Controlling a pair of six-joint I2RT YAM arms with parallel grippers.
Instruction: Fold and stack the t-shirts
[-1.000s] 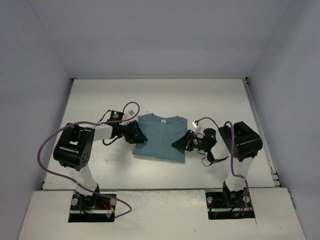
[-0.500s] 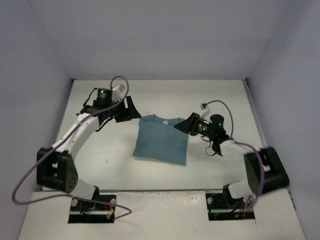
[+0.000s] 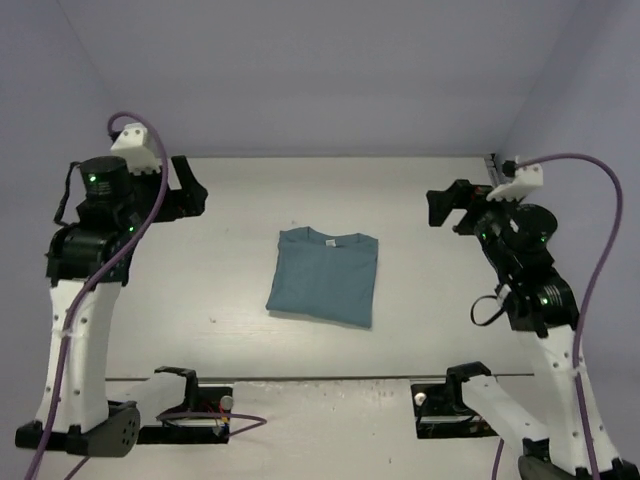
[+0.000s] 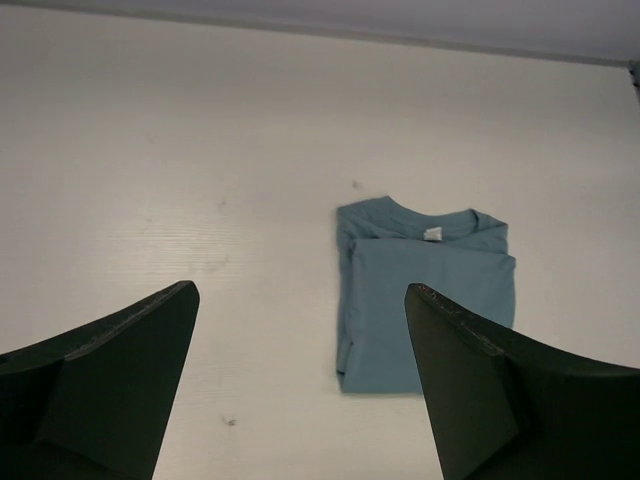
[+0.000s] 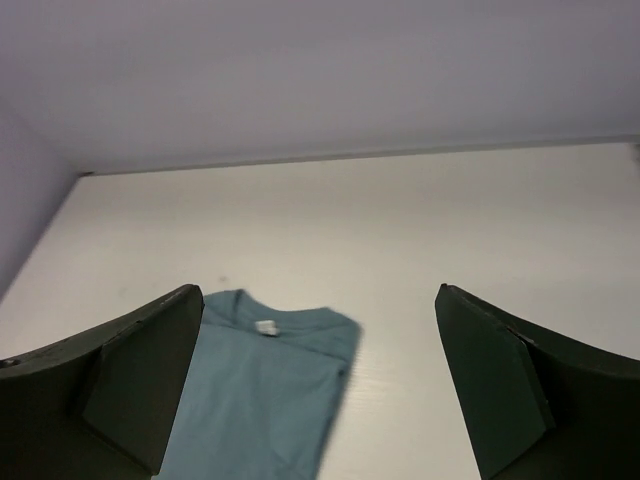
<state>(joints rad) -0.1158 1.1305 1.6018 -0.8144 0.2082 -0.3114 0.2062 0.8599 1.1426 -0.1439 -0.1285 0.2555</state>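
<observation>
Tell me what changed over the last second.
Both arms rose and swung outward: the left gripper drew off the left edge of the t-shirt toward the far left, and the right gripper drew off its right edge toward the far right. Both are open and empty. The t-shirt stayed folded in place on the table.

Soft, even light with a cool violet cast on the walls (image 3: 300,70); the white table (image 3: 420,200) is bright, shadows faint. Right wrist view mildly blurred around the t-shirt (image 5: 265,385); other views are sharp.
</observation>
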